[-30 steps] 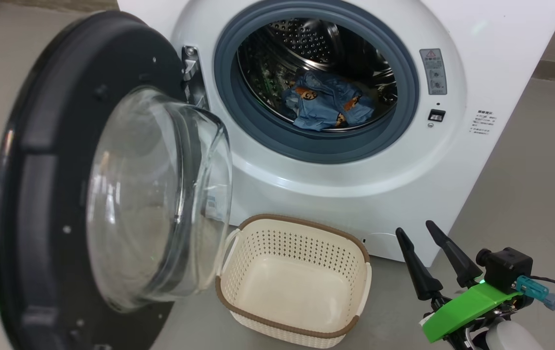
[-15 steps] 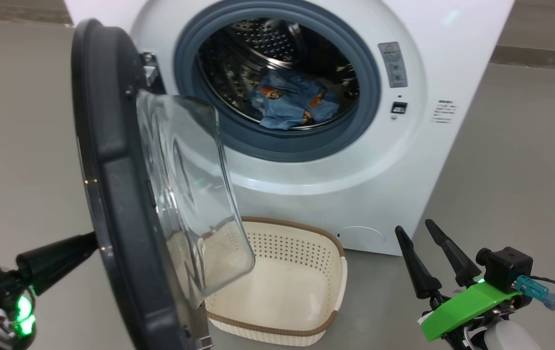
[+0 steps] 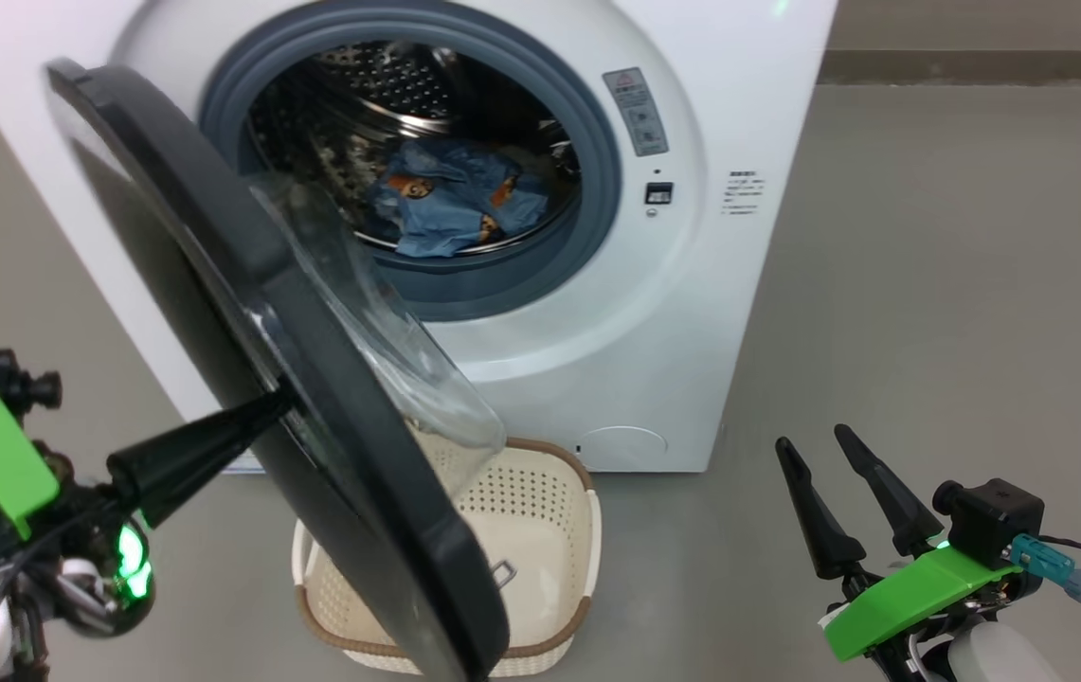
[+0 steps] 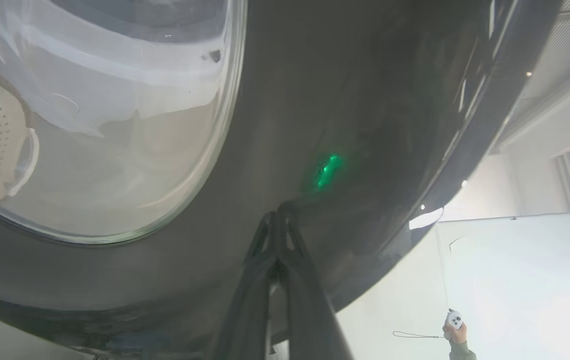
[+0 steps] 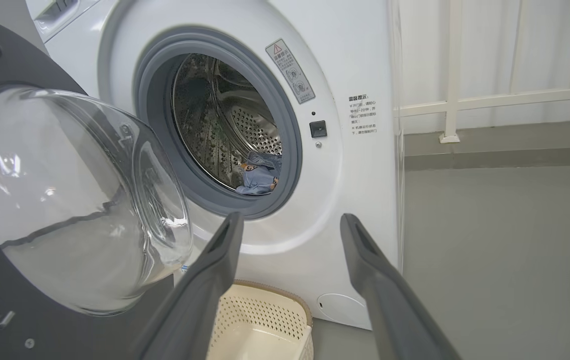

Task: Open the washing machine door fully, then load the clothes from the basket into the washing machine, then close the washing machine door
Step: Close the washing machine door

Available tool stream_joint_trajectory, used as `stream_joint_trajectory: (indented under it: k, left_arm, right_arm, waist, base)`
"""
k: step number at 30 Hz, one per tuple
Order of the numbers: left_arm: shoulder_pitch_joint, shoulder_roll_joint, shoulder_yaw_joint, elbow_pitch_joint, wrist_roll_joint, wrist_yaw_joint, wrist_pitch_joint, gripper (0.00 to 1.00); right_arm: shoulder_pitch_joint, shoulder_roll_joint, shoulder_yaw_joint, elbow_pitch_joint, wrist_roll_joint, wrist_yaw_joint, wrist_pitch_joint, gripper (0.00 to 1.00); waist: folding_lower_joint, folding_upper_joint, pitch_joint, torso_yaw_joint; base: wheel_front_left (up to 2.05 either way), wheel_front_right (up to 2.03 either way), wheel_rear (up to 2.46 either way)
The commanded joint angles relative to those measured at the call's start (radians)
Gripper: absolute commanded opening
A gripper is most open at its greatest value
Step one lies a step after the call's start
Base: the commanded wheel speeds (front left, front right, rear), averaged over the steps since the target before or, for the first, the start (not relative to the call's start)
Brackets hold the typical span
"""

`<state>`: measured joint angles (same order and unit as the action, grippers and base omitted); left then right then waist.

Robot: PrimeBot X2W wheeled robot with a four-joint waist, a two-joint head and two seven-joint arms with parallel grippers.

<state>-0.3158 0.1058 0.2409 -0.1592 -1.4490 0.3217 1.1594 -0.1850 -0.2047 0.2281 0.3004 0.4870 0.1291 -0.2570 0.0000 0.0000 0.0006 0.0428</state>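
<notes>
A: Status, washing machine door?
B: Swung from wide open to roughly half shut. Pushing on outer face: left gripper, pinched closed.
A: Load?
B: Inside drum: clothes. Looks empty: basket. Idle, spread wide: right gripper. Only closing left.

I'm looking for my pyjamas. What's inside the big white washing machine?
Crumpled light blue clothes with orange-brown cartoon figures lie in the perforated steel drum. The round black glass-windowed door covers the drum's lower left, so that part cannot be seen.
</notes>
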Motion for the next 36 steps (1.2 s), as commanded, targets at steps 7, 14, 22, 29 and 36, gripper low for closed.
stream_joint_trajectory:
  k: [7,14,22,29,36]
  left_arm:
    - [-0.094,0.001,0.022,0.021,-0.002,-0.04,-0.037,0.0]
    - [-0.105,-0.006,0.012,0.043,-0.001,-0.06,-0.042,0.0]
    - [-0.1,0.001,0.005,0.035,0.013,-0.081,-0.043,0.0]
    - [-0.079,0.007,0.009,0.009,0.035,-0.102,-0.061,0.16]
    - [-0.053,0.009,0.018,-0.019,0.066,-0.141,-0.098,1.0]
  right_arm:
    - [-0.031,-0.008,0.018,-0.023,0.002,0.002,-0.005,1.0]
    - [-0.029,-0.008,0.012,-0.024,0.0,0.002,-0.005,1.0]
    - [-0.024,-0.005,0.0,-0.026,-0.005,0.002,-0.005,1.0]
    - [-0.023,-0.006,-0.005,-0.029,-0.004,0.002,-0.005,1.0]
    - [-0.017,-0.008,-0.007,-0.033,-0.006,0.002,-0.005,1.0]
  waist:
    - [0.0,0.0,0.009,-0.053]
    - [0.0,0.0,0.01,-0.056]
    - [0.0,0.0,0.005,-0.038]
    - [0.0,0.0,0.0,-0.034]
    - [0.0,0.0,-0.004,-0.048]
  base:
    - [0.0,0.0,0.0]
    - [0.0,0.0,0.0]
    - [0.0,0.0,0.0]
    - [0.0,0.0,0.0]
    - [0.0,0.0,0.0]
